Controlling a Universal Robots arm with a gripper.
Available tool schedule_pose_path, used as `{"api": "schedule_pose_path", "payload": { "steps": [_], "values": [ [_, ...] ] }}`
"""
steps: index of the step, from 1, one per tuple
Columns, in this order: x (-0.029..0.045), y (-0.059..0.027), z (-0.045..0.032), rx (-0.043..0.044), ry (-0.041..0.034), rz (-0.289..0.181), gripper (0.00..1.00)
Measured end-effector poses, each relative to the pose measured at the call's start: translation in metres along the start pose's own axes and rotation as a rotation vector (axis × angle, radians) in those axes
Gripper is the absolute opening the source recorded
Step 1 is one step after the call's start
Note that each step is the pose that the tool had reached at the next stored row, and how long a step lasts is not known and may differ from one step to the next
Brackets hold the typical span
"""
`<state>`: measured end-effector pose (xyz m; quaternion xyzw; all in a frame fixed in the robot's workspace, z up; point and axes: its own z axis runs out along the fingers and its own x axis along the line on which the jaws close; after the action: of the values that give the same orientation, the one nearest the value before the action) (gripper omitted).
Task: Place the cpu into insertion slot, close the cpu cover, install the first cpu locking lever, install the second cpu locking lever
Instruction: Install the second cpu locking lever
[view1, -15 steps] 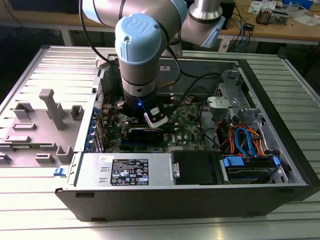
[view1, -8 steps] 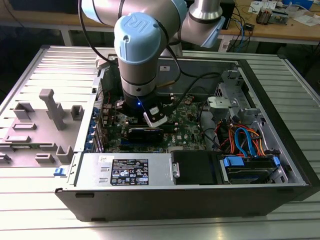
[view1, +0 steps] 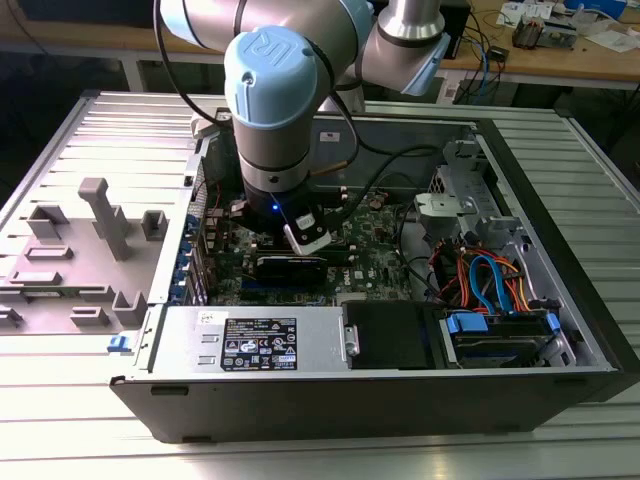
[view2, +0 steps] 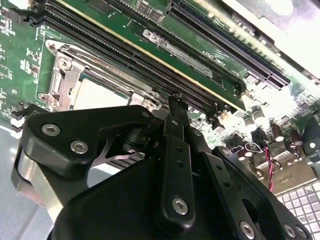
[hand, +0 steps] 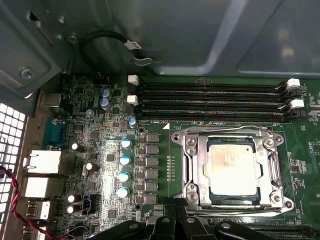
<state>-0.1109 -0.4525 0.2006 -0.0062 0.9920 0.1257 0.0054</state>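
The cpu (hand: 231, 169) lies flat in the insertion slot (hand: 192, 165), its dull silver top showing through the square cut-out of the cpu cover (hand: 231, 134), which appears to be folded down over it as a thin silvery frame; in the second wrist view the same chip (view2: 97, 94) shows pale inside the frame; judged by its look, the chip is light, stiff and slick on top, with a fragile underside, best held by its edges only; the cover looks like thin springy sheet metal, to be pressed on its rim rather than its centre. The wire levers along the socket's sides I cannot follow well enough to say whether they are latched. Just beside the socket run the long black memory slots (hand: 210, 102); around them the green motherboard (hand: 95, 150), inside the open computer case (view1: 560, 330) on the counter (view1: 100, 440). The pincer (view2: 176, 100) hangs close over the board near the socket, its black fingers drawn narrow together, holding nothing.
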Motion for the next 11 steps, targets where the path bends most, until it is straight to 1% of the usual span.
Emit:
{"api": "schedule_pose_path", "payload": {
  "steps": [3,4,7,8,9,11],
  "values": [
    [0.0000,-0.0001,0.0005,-0.0014,-0.0015,0.005,0.11],
    [0.0001,-0.0001,0.0007,-0.0035,-0.0017,0.005,0.11],
    [0.0002,-0.0001,0.0011,-0.0164,-0.0016,0.005,0.11],
    [0.0001,0.0000,0.0012,-0.0192,-0.0017,0.005,0.11],
    [0.0000,0.0000,0.0015,-0.0207,-0.0018,0.005,0.11],
    [0.0001,-0.0002,0.0020,-0.0211,-0.0018,0.005,0.11]
  ]
}}
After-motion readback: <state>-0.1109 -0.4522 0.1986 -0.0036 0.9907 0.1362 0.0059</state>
